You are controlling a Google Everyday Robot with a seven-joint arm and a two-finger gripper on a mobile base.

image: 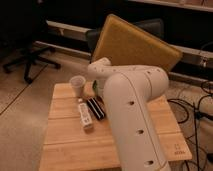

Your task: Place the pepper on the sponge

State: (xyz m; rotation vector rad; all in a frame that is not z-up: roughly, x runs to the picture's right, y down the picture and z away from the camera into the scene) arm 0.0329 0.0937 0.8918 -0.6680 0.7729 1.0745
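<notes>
Wooden table (65, 135) on a speckled floor, dim room. The white arm (132, 115) rises from the lower right and fills the foreground, covering the table's middle and much of its right side. Its wrist bends down at the table's back edge. The gripper (97, 91) sits low there, just right of a small pale cup (76, 83), mostly hidden under the wrist. It is together; whether it is clamped on anything thin: cannot tell.

Pepper and sponge: neither can be made out; position cannot be told.

On the open left part of the table, a white bar (85, 115) lies just beside a black bar (96, 108), both close against the arm. A large tan board (132, 42) leans behind the table. An office chair (30, 57) stands at far left.
</notes>
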